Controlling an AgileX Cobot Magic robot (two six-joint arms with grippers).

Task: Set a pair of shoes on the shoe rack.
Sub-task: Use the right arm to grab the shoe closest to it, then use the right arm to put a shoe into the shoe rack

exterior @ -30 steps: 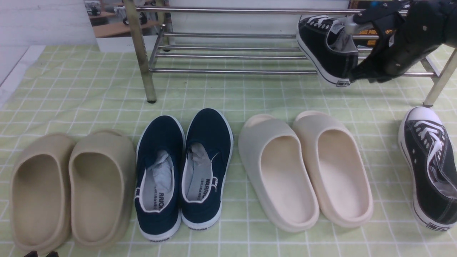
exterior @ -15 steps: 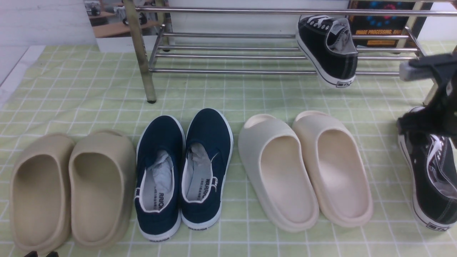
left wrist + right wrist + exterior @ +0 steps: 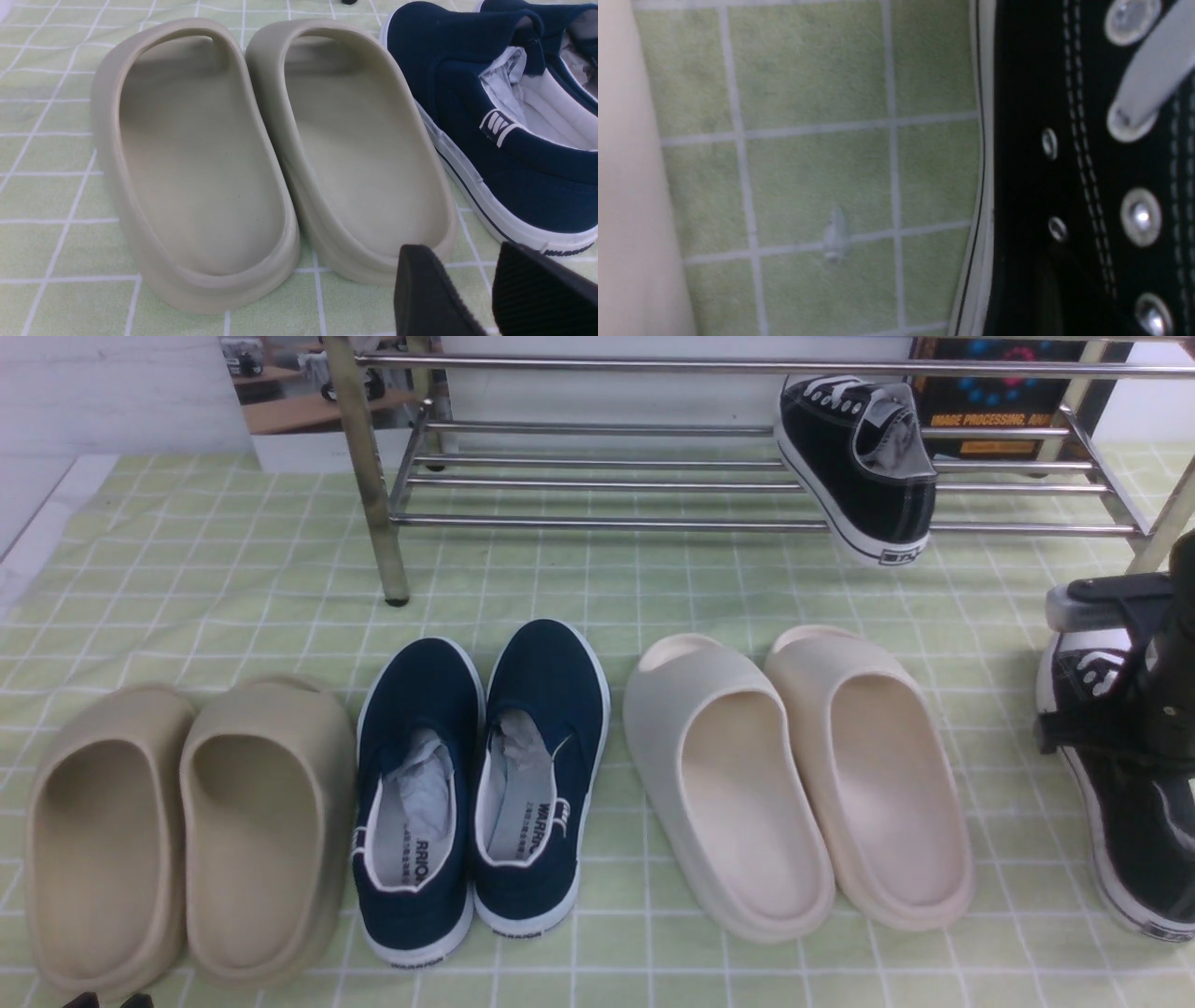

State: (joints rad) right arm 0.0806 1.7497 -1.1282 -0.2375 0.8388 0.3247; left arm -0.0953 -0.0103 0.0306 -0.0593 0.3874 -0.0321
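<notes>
The left pincer (image 3: pixel 110 1001), its tips apart, is being kept off the shoes. One black sneaker (image 3: pixel 859 467) is already being supported by the shoe rack (image 3: pixel 607 522), heel overhanging the front bar. The right pincer (image 3: pixel 1106 751) is now being lowered onto the second sneaker (image 3: pixel 1144 845), slightly shifted beside the cream slides (image 3: pixel 812 803); whether it is being gripped cannot be told. The pair is apparently being completed.

"WARRIOR" on navy slip-on insole (image 3: pixel 534 831); "IMAGE PROCESSING, AN…" on book (image 3: pixel 990 411).
</notes>
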